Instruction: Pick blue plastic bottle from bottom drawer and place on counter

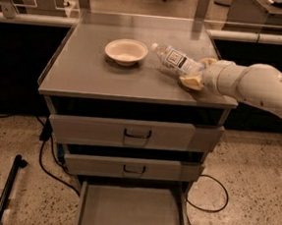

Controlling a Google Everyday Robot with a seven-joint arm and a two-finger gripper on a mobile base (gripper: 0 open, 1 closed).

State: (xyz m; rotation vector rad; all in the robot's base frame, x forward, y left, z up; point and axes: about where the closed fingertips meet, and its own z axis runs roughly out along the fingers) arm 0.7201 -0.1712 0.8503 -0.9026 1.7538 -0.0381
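Observation:
The blue plastic bottle [176, 60], clear with a white cap and a white label, lies tilted on or just above the counter [85, 72], right of centre, its cap pointing toward the bowl. My gripper [196, 71] reaches in from the right and is shut on the bottle's base end, one yellowish finger [191, 82] in front of it and one behind. The bottom drawer [131, 213] is pulled open below, its grey floor bare.
A cream round bowl [126, 50] stands on the counter just left of the bottle's cap. The two upper drawers [136, 133] with black handles are closed. Cables [48, 163] and a black pole [7, 191] lie on the floor to the left.

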